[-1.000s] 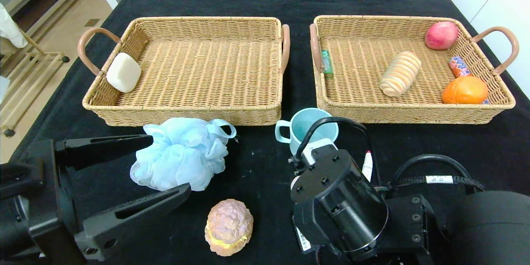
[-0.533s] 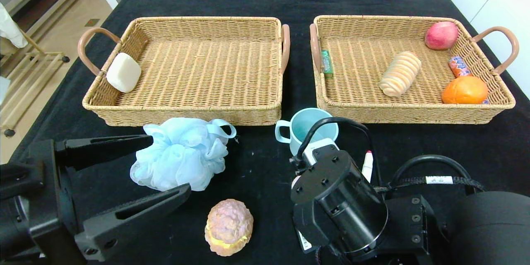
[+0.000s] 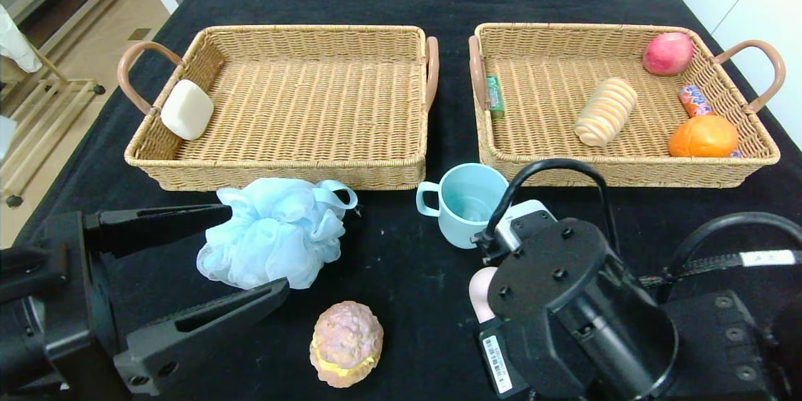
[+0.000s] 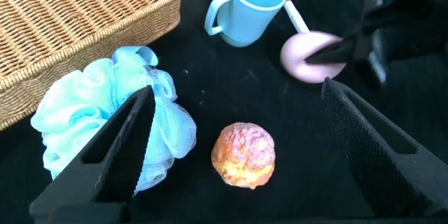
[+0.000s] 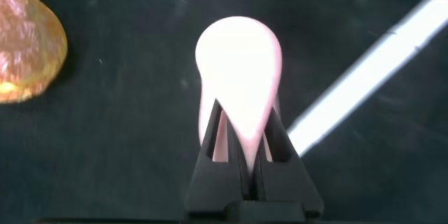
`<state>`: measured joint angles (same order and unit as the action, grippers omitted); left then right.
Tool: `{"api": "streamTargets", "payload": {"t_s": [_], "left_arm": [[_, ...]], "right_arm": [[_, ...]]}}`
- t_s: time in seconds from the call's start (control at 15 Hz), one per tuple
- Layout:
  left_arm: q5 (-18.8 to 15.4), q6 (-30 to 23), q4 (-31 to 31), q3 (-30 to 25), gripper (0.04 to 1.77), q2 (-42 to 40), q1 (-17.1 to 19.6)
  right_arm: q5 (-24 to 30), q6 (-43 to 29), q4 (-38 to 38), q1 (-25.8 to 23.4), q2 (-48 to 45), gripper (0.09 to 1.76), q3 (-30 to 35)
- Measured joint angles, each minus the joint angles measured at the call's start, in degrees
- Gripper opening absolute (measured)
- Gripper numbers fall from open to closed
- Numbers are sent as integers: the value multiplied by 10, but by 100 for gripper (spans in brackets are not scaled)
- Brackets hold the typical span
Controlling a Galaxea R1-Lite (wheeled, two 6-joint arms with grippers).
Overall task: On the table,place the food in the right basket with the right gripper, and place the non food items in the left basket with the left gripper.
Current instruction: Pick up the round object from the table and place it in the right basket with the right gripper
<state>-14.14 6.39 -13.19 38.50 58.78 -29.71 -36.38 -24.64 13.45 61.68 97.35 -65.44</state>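
The right claw (image 5: 241, 147) pinches a pink teardrop-shaped item (image 5: 238, 70) just above the tabletop (image 3: 401, 263), near the blue cup (image 3: 463, 200). Lift clear of the cup before carrying toward the right basket (image 3: 626, 169). The left claw (image 4: 231, 147) stays spread beside the blue bath pouf (image 3: 269, 232).

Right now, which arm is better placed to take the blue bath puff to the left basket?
The left. The left gripper is open with the puff below one of its fingers, just in front of the left basket. The right gripper is shut on a pink egg-shaped thing.
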Motion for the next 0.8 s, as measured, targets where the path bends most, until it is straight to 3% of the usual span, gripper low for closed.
{"api": "streamTargets", "payload": {"t_s": [0.27,0.53,0.8], "left_arm": [[0,0,0,-1,172,1,0],[0,0,0,-1,172,1,0],[0,0,0,0,172,0,0]], "right_arm": [[1,-7,52,-21,-55,15,3],[1,17,56,-81,-93,15,-7],[15,80,52,-158,-108,15,-80]]}}
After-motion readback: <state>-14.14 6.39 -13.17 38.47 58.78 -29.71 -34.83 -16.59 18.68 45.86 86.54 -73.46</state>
